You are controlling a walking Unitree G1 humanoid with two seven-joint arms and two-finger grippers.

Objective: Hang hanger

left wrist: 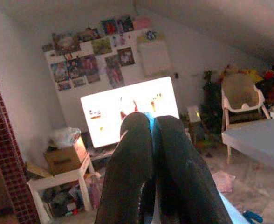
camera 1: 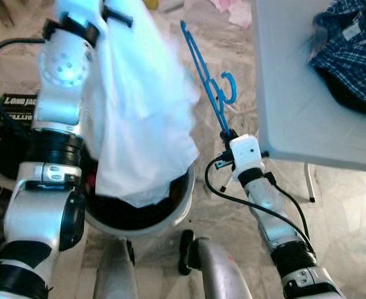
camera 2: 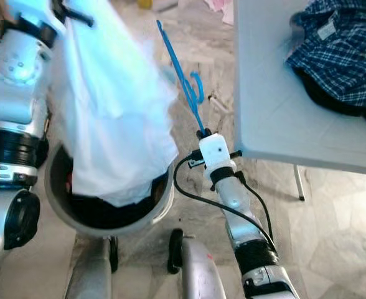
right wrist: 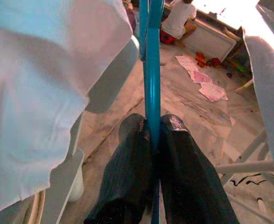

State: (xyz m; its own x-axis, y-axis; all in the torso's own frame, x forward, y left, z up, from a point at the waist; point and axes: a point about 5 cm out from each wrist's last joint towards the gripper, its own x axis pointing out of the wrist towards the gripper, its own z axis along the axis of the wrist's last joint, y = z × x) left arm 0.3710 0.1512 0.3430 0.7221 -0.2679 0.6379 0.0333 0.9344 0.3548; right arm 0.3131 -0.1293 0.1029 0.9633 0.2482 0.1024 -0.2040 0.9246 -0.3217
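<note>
Marble floor beside a white table (camera 1: 307, 118). Right gripper (camera 1: 225, 133) pinches a blue hanger (camera 1: 203, 73); left gripper (left wrist: 151, 140) pinches a white garment (camera 1: 139, 118) over a laundry basket (camera 1: 173, 212). Garment not yet on hanger; hanging remains.

A bare strip of floor (camera 1: 233, 68) lies between the hanging white cloth (camera 1: 139, 112) and the counter (camera 1: 295, 118); the blue hanger (camera 1: 209, 84) crosses it; the basket (camera 1: 170, 212) blocks the near-left side.

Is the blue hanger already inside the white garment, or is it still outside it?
Outside. The blue hanger stands bare beside the white garment, pinched in the right hand. The left hand holds the garment over the basket.
</note>
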